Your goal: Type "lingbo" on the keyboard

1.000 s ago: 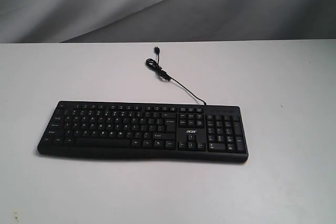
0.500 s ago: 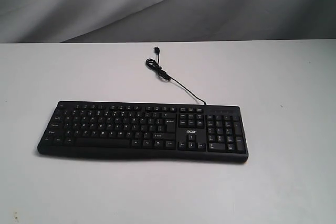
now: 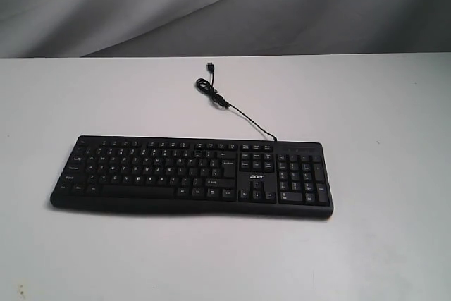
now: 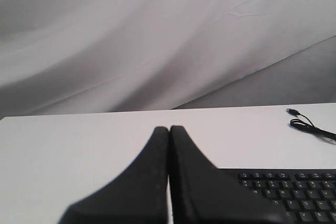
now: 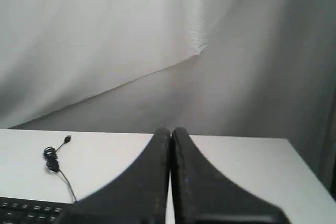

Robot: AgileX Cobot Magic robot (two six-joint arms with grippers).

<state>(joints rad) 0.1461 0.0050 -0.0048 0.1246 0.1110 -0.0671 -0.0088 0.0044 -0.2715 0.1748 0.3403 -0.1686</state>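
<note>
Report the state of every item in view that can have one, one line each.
keyboard: flat on the table, keys up, nothing touching it.
cable: attached at the keyboard's far edge, partly bunched in a small coil.
plug: unplugged, lying loose on the table.
left gripper: shut, holding nothing.
right gripper: shut, holding nothing.

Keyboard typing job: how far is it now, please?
Done: nothing visible; the keyboard lies untouched in the exterior view. In hand: left gripper and right gripper are shut, touching no key. Left: apparently all six letters.
</note>
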